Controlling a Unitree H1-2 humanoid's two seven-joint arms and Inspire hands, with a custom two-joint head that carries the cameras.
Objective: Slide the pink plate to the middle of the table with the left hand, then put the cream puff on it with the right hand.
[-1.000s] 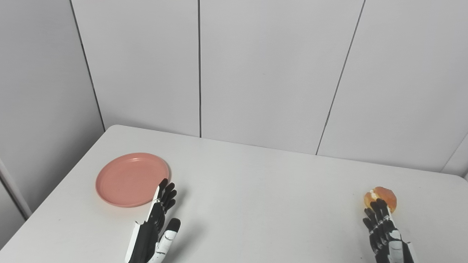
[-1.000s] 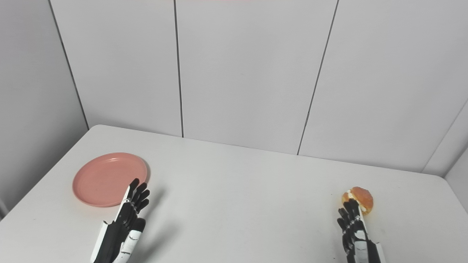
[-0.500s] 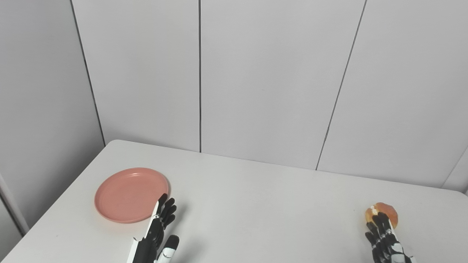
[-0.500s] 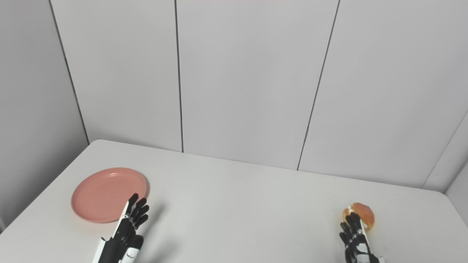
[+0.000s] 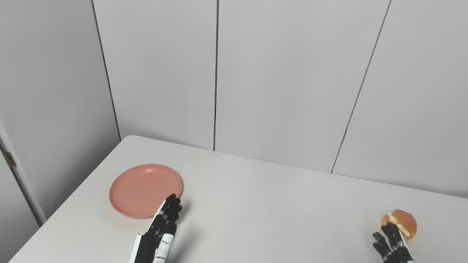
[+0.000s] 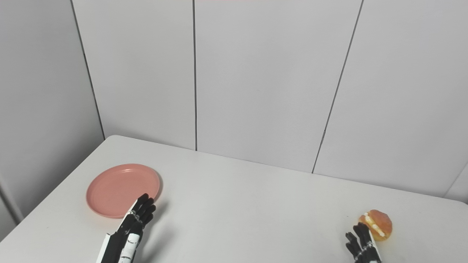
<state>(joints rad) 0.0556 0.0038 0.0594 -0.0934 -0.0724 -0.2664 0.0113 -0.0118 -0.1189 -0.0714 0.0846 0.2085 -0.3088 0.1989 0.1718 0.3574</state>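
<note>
Pink plate (image 5: 145,190) sits toward the left side of my white table (image 5: 263,204), well short of the middle; it is a flat, round, salmon-toned dish with a low raised rim and nothing on it. I see the table's matte, pale top running back to a wall of light grey panels (image 5: 278,80) split by thin dark vertical seams, with another grey panel closing in on the left. My left hand (image 5: 161,233) reaches up from the bottom edge, black fingers extended and held close together, its fingertips (image 5: 173,204) at the plate's near right rim; I cannot tell whether they touch it. Far off at the right, the cream puff (image 6: 376,224) rests on the table, golden-brown with a pale cream seam. My right hand (image 6: 362,246) is just below it, fingers straight and slightly spread, holding nothing.
</note>
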